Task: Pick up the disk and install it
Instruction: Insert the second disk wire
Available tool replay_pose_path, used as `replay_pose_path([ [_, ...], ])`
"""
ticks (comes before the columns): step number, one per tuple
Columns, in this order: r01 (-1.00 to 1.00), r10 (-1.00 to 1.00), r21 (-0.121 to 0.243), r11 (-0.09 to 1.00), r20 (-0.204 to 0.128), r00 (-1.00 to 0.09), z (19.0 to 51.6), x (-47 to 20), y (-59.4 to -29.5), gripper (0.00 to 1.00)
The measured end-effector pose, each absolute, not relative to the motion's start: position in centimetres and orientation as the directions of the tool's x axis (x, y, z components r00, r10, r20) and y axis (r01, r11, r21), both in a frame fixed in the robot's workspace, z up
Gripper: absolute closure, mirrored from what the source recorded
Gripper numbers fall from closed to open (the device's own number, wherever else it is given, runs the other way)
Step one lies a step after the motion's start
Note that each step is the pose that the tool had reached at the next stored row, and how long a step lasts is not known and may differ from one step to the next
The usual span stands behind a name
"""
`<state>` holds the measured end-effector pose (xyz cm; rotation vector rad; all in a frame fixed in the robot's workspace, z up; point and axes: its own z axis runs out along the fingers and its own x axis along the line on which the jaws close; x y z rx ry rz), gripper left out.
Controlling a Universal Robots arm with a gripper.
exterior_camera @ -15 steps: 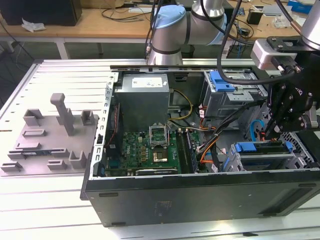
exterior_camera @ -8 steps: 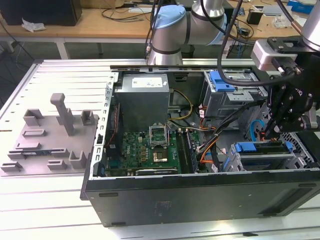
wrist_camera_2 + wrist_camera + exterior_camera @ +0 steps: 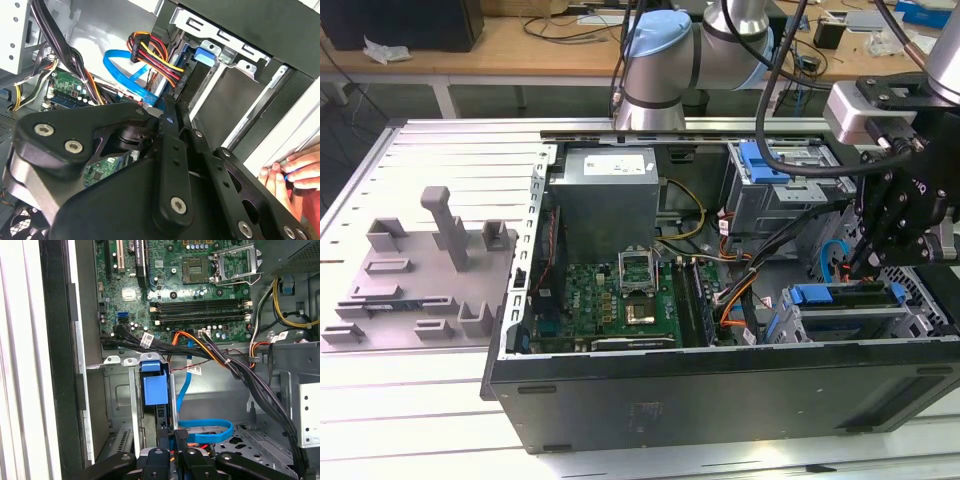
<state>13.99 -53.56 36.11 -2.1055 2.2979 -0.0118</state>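
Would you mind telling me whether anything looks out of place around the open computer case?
No: in the second wrist view, a person's hands are off beyond the open black computer case, away from the black claw. Hands that far from a robot arm don't look unsafe.

desk [image 3: 440,440]: slatted, pale metal | on it: open computer case [image 3: 720,395]; grey fixture plate [image 3: 410,285] at exterior view's left
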Motion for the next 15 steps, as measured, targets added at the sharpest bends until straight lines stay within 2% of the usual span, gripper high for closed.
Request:
replay_pose_path([
  [15,-0.996,-0.996,-0.022,0.087,-0.014,-0.087,35.90,14.00,-53.70,0.84],
])
